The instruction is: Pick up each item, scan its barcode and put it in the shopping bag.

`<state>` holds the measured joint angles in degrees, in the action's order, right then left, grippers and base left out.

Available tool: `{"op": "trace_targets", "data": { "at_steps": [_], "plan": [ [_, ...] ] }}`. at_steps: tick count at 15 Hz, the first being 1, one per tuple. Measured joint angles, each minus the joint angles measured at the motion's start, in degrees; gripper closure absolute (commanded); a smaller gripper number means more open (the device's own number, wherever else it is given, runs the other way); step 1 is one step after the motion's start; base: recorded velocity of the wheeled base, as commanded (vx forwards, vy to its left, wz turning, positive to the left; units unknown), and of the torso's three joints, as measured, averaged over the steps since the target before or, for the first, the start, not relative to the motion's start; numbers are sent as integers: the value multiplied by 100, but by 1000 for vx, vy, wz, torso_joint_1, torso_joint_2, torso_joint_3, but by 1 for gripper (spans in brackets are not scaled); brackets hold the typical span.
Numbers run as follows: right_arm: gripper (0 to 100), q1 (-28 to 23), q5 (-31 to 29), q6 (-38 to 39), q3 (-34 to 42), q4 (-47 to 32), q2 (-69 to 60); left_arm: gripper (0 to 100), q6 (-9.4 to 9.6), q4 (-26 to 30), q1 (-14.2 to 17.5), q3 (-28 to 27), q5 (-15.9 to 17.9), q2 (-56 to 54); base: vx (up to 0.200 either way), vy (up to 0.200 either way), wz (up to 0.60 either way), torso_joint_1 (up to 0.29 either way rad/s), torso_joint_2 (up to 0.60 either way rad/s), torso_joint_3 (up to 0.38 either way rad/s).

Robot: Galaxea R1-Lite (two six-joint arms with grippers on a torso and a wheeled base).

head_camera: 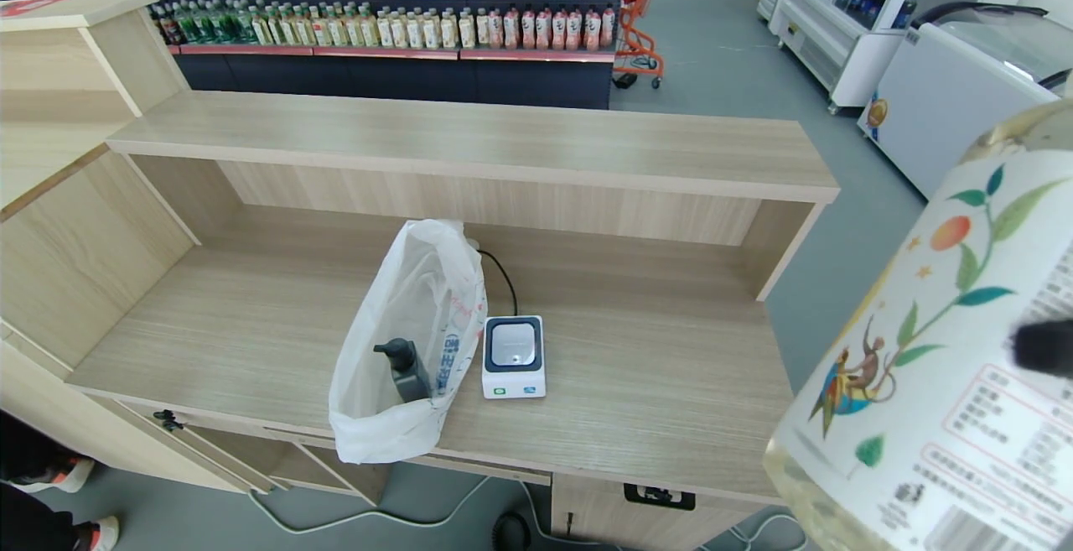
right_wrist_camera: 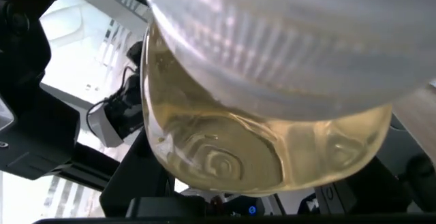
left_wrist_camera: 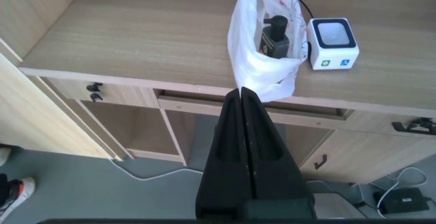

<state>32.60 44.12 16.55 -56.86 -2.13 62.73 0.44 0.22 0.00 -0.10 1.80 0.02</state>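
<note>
In the head view a large bottle [head_camera: 939, 366] of pale yellow drink with a fruit-and-leaf label is held up close on the right, off the surface [head_camera: 654, 366]. It is in the right gripper [head_camera: 1042, 348], one dark finger of which presses on the label. On the surface stands a white shopping bag [head_camera: 419, 316] with a dark pump bottle [head_camera: 406, 371] upright inside, and a white scanner [head_camera: 513, 356] sits just beside the bag. In the left wrist view the left gripper [left_wrist_camera: 241, 93] hangs in front of the surface's edge, its fingers [left_wrist_camera: 228, 149] pressed together on nothing, pointing toward the bag and scanner. In the right wrist view the bottle's liquid-filled body looms close against the camera.
</note>
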Motion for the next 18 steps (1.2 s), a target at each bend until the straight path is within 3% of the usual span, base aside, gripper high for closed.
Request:
{"op": "trace_targets", "data": {
  "at_steps": [4, 6, 8, 11, 13, 18],
  "plan": [
    [100, -717, -1468, -1380, 468, 238, 162, 100, 0, -1, 0, 0, 2, 0, 0, 0, 0, 0, 0, 0],
    [100, -1025, -2594, -2010, 1023, 895, 284, 100, 0, -1, 0, 0, -2, 0, 0, 0, 0, 0, 0, 0],
    [100, -1328, -3504, -3273, 1624, 1794, 461, 100, 0, 2, 0, 0, 2, 0, 0, 0, 0, 0, 0, 0],
    [100, -1694, -3767, -4770, 2210, 3168, 870, 100, 0, 2, 0, 0, 0, 0, 0, 0, 0, 0, 0, 0],
    [100, -1793, -3783, -5214, 2428, 4062, 1168, 100, 0, 2, 0, 0, 2, 0, 0, 0, 0, 0, 0, 0],
    [100, -1865, -3780, -5728, 2645, 4280, 1554, 100, 0, 2, 0, 0, 2, 0, 0, 0, 0, 0, 0, 0]
  ]
}}
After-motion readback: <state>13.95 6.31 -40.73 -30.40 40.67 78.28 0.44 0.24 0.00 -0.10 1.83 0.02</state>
